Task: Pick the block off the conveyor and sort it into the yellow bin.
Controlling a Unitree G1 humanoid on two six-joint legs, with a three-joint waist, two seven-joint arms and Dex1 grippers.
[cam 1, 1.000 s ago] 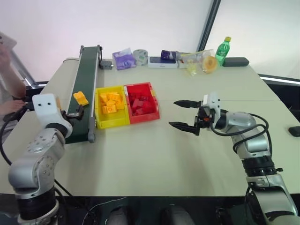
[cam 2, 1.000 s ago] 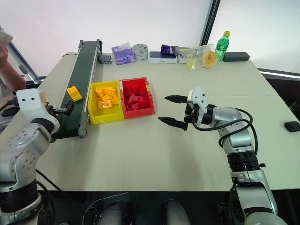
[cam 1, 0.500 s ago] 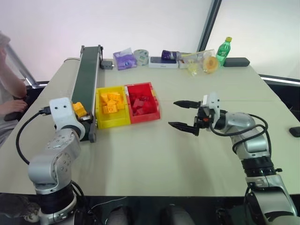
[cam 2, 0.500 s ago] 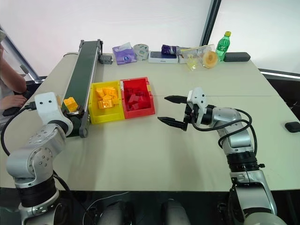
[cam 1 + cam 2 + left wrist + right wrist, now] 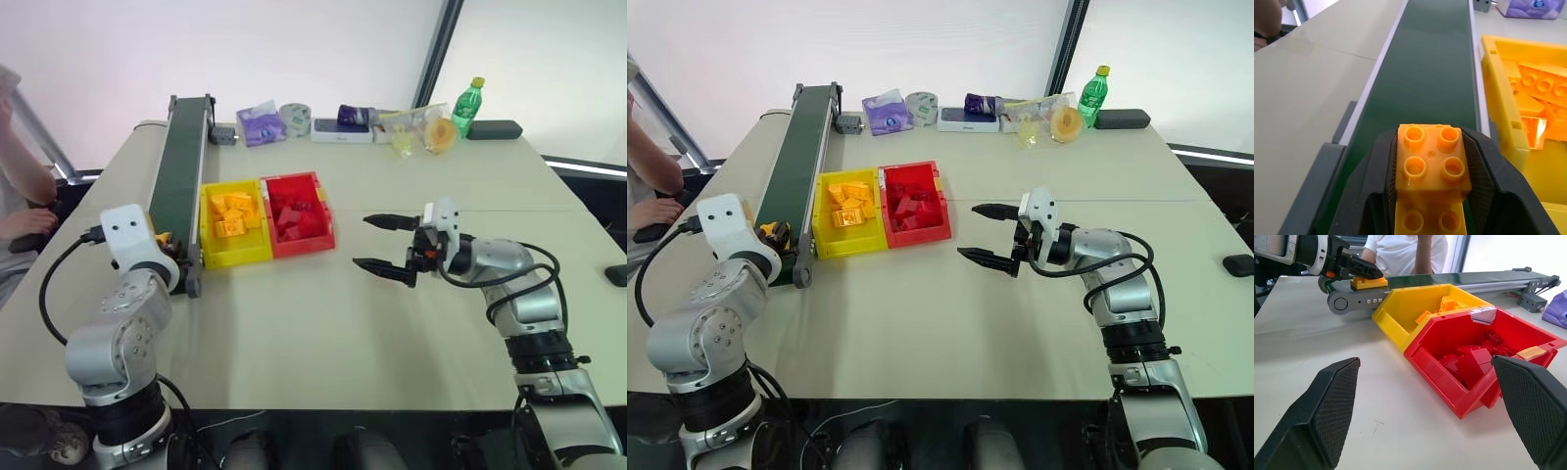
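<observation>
Both left hand (image 5: 1431,196) fingers (image 5: 1480,169) clamp the block (image 5: 1431,166) over the conveyor (image 5: 1425,73).

Beside the conveyor (image 5: 181,176), the left arm (image 5: 113,343) is showing rounded silver-grey shells stacked over a black ribbed base, with a white blocky wrist housing (image 5: 125,230) and a black cable (image 5: 54,284) looping off it. The left gripper (image 5: 1432,196) is presenting two black fingers (image 5: 1378,191) with cross-hatched pads. Well away from the conveyor, the right arm (image 5: 519,284) is wearing the same silver shells, black joints and looping black cables, ending in a small white housing (image 5: 443,217) and the right gripper (image 5: 389,245) with tapering black textured fingers (image 5: 1334,406).
</observation>
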